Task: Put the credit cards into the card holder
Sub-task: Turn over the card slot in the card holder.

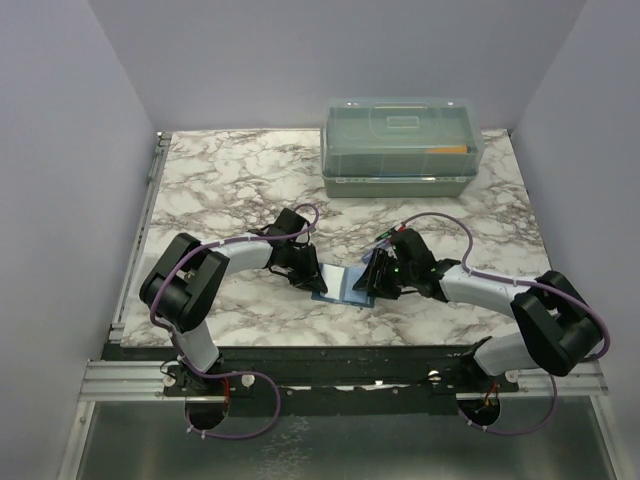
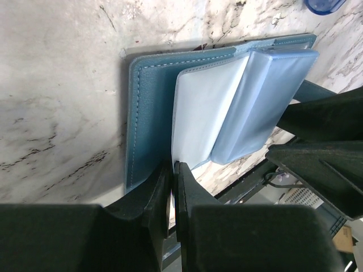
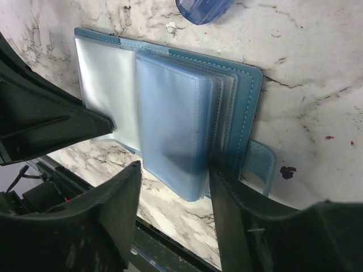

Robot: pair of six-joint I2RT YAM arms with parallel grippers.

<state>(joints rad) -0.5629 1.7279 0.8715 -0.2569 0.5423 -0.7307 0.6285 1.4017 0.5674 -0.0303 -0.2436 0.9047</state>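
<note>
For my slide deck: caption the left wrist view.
Left fingers pinch a clear sleeve of the open teal card holder lying on the marble table.

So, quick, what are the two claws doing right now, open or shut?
Left gripper: shut, pinching a clear sleeve of the card holder.
Right gripper: open, straddling the sleeve stack.

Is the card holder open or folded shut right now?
Open: the card holder lies spread on the table, its clear sleeves exposed and the snap flap hanging loose beside the cover.
</note>
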